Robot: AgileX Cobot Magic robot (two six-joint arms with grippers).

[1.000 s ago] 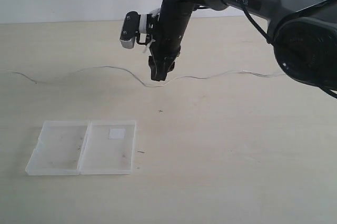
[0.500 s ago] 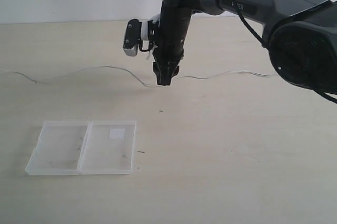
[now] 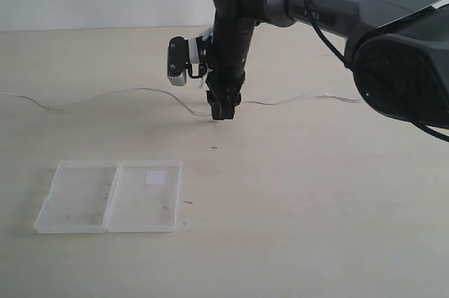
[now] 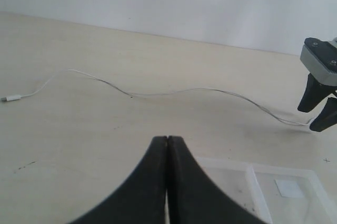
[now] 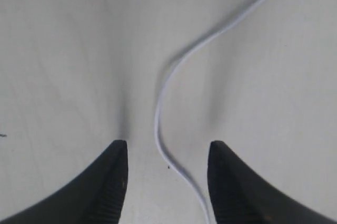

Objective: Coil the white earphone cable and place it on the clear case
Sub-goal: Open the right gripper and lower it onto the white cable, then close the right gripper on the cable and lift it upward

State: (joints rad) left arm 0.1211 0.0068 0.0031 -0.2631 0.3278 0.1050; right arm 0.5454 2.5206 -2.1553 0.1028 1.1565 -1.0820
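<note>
– Two grippers and one wire. Start at the left: what lies there?
– The white earphone cable [image 3: 140,89] comes in at the left edge of the exterior view. It runs in loose waves across the table [image 3: 316,207], flat and uncoiled. The left wrist view shows its plug [image 4: 11,98] at one end.
– And the clear case [image 3: 84,196]?
– Left of the middle, nearer the camera than the cable and well apart from it. It lies opened out, both halves flat side by side, with a white square sticker [image 3: 155,177] on the right half.
– The left gripper [image 4: 167,140]?
– It shows only in its own wrist view. The jaws are pressed together with nothing between them, above the table, and the case lies just beyond them.
– Then the right gripper [image 3: 223,111]?
– Near the middle, pointing down onto a dip in the cable. Its jaws stand partly apart, one on each side of the wire. In the right wrist view the cable runs through the gap close beside one finger [image 5: 231,192], unpinched, so it has hold of nothing. Whether the tips touch the table I cannot tell.
– Further right?
– The cable goes on in another low wave toward the dark right arm [image 3: 365,10], which reaches in from that side.
</note>
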